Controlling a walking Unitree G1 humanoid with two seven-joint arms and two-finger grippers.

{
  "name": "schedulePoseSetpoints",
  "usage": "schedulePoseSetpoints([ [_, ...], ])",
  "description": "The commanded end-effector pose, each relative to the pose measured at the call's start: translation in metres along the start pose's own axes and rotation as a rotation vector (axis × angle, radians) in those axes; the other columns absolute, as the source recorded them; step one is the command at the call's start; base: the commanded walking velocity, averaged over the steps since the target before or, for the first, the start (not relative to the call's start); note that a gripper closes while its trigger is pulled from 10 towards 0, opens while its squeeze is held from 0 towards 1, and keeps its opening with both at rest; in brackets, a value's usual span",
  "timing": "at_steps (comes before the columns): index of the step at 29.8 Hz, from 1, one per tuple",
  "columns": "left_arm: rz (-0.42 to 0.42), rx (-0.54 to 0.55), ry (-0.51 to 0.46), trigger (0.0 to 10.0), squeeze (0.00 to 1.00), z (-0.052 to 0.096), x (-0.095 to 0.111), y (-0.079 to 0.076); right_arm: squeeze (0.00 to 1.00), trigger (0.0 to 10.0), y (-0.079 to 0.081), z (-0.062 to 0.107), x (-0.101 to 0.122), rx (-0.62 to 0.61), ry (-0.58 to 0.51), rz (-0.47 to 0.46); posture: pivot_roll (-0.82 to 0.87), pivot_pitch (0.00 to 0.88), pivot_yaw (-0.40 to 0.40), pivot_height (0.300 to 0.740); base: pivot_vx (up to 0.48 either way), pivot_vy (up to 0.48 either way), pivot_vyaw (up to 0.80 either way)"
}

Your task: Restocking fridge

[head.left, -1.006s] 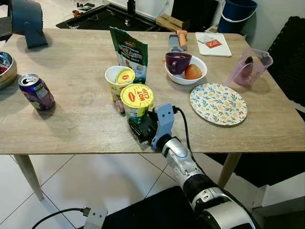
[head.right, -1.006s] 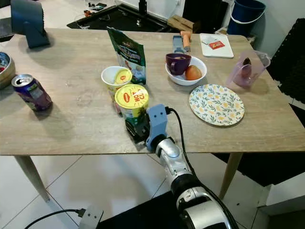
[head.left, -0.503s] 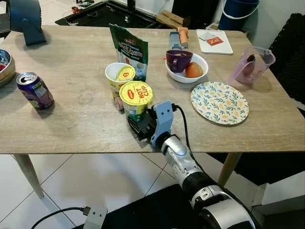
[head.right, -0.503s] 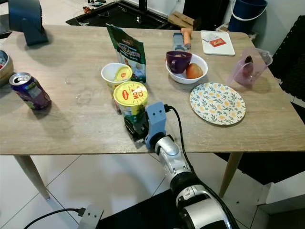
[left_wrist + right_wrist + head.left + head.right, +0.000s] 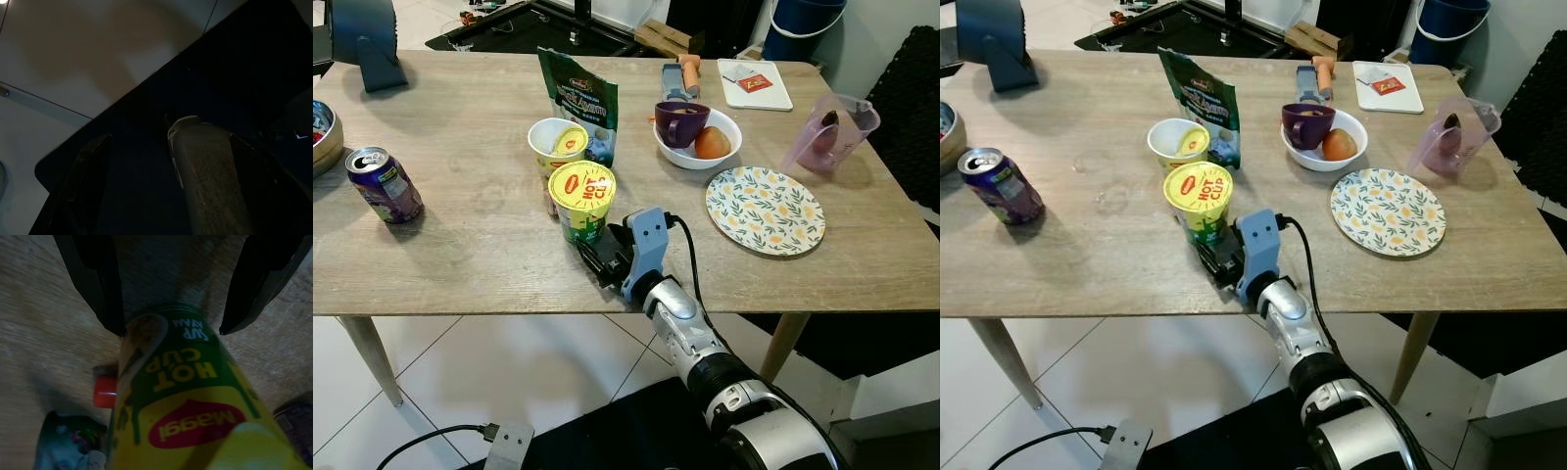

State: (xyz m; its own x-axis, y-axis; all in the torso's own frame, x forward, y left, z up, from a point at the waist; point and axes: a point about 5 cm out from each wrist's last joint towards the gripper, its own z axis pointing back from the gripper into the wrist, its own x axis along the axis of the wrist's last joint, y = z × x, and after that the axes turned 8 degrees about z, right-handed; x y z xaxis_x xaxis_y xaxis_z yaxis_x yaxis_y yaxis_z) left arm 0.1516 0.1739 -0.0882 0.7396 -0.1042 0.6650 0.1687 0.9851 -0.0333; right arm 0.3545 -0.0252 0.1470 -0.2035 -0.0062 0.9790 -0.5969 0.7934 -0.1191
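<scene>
- Your right gripper [image 5: 594, 257] sits at the base of the Hot Cup noodle cup [image 5: 581, 199], near the front edge of the table [image 5: 460, 245]; the fingers [image 5: 105, 289] stand spread on either side of the cup, not clamping it.
- This looks like the grasp step: next, close on the cup's lower body before lifting.
- Just behind the cup stand an open cup [image 5: 555, 145] and a green pouch [image 5: 578, 98].
- The left wrist view is dark; you cannot tell that gripper's state.
</scene>
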Motion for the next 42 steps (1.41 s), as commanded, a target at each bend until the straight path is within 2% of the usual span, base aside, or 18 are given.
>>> schedulePoseSetpoints([
  [1, 0.038, -0.062, 0.386, 10.0, 0.00, 0.042, -0.097, -0.022, 0.00, 10.0, 0.056, -0.026, 0.022, 0.124, -0.092, -0.086, 0.19, 0.297, -0.077, 0.740, 0.000, 0.000, 0.00],
  [4, 0.037, -0.062, 0.385, 10.0, 0.00, 0.041, -0.096, -0.022, 0.00, 10.0, 0.056, -0.023, 0.020, 0.147, -0.091, -0.064, 0.19, 0.297, -0.077, 0.740, 0.000, 0.000, 0.00],
  [5, 0.036, -0.062, 0.384, 10.0, 0.00, 0.041, -0.096, -0.022, 0.30, 10.0, 0.058, -0.022, 0.019, 0.173, -0.097, -0.057, 0.19, 0.297, -0.077, 0.740, 0.000, 0.000, 0.00],
  [7, 0.036, -0.062, 0.383, 10.0, 0.00, 0.041, -0.096, -0.022, 0.30, 10.0, 0.058, -0.022, 0.019, 0.179, -0.098, -0.056, 0.19, 0.297, -0.077, 0.740, 0.000, 0.000, 0.00],
  [8, 0.036, -0.061, 0.383, 10.0, 0.00, 0.040, -0.095, -0.022, 1.00, 10.0, 0.059, -0.021, 0.020, 0.183, -0.104, -0.056, 0.18, 0.291, -0.075, 0.740, 0.000, 0.000, 0.00],
  [19, 0.058, -0.032, 0.379, 10.0, 0.00, 0.041, -0.095, -0.017, 1.00, 10.0, 0.056, -0.020, 0.020, 0.185, -0.114, -0.046, 0.18, 0.263, -0.083, 0.740, 0.000, 0.000, 0.00],
  [20, 0.077, -0.016, 0.374, 10.0, 0.00, 0.041, -0.094, -0.014, 0.38, 10.0, 0.052, -0.017, 0.017, 0.185, -0.101, -0.027, 0.18, 0.246, -0.087, 0.740, 0.000, 0.000, 0.00],
  [21, 0.077, -0.016, 0.374, 10.0, 0.00, 0.041, -0.094, -0.014, 0.38, 10.0, 0.052, -0.017, 0.017, 0.185, -0.101, -0.027, 0.18, 0.246, -0.087, 0.740, 0.000, 0.000, 0.00],
  [22, 0.103, 0.006, 0.367, 10.0, 0.00, 0.041, -0.094, -0.011, 0.00, 10.0, 0.047, -0.013, 0.012, 0.190, -0.083, -0.006, 0.18, 0.231, -0.090, 0.740, 0.000, 0.000, 0.00],
  [23, 0.103, 0.006, 0.367, 10.0, 0.00, 0.041, -0.094, -0.011, 0.00, 10.0, 0.047, -0.013, 0.012, 0.190, -0.083, -0.006, 0.18, 0.231, -0.090, 0.740, 0.000, 0.000, 0.00],
  [27, 0.196, 0.087, 0.356, 10.0, 0.00, 0.045, -0.096, 0.003, 0.00, 10.0, 0.023, 0.006, -0.007, 0.177, -0.020, 0.043, 0.18, 0.192, -0.092, 0.740, 0.000, 0.000, 0.00],
  [29, 0.196, 0.087, 0.356, 10.0, 0.00, 0.045, -0.096, 0.003, 0.00, 10.0, 0.023, 0.006, -0.007, 0.177, -0.020, 0.043, 0.18, 0.192, -0.092, 0.740, 0.000, 0.000, 0.00],
  [33, 0.262, 0.153, 0.353, 10.0, 0.00, 0.051, -0.100, 0.016, 0.00, 10.0, 0.007, 0.018, -0.014, 0.187, 0.008, 0.074, 0.17, 0.154, -0.086, 0.740, 0.000, 0.000, 0.00],
  [36, 0.324, 0.218, 0.345, 10.0, 0.00, 0.056, -0.102, 0.029, 0.00, 10.0, -0.003, 0.025, -0.017, 0.196, 0.023, 0.099, 0.16, 0.133, -0.083, 0.740, 0.000, 0.000, 0.00],
  [39, 0.411, 0.329, 0.320, 10.0, 0.00, 0.065, -0.104, 0.051, 0.00, 10.0, -0.013, 0.030, -0.018, 0.185, 0.032, 0.114, 0.16, 0.105, -0.077, 0.740, 0.000, 0.000, 0.00],
  [40, 0.411, 0.329, 0.320, 10.0, 0.00, 0.065, -0.104, 0.051, 0.00, 10.0, -0.013, 0.030, -0.018, 0.185, 0.032, 0.114, 0.16, 0.105, -0.077, 0.740, 0.000, 0.000, 0.00],
  [41, 0.449, 0.396, 0.300, 10.0, 0.00, 0.070, -0.104, 0.064, 0.00, 10.0, -0.017, 0.030, -0.018, 0.176, 0.034, 0.118, 0.17, 0.096, -0.074, 0.740, 0.000, 0.000, 0.00],
  [42, 0.449, 0.396, 0.300, 10.0, 0.00, 0.070, -0.104, 0.064, 0.00, 10.0, -0.017, 0.030, -0.018, 0.176, 0.034, 0.118, 0.17, 0.096, -0.074, 0.740, 0.000, 0.000, 0.00],
])
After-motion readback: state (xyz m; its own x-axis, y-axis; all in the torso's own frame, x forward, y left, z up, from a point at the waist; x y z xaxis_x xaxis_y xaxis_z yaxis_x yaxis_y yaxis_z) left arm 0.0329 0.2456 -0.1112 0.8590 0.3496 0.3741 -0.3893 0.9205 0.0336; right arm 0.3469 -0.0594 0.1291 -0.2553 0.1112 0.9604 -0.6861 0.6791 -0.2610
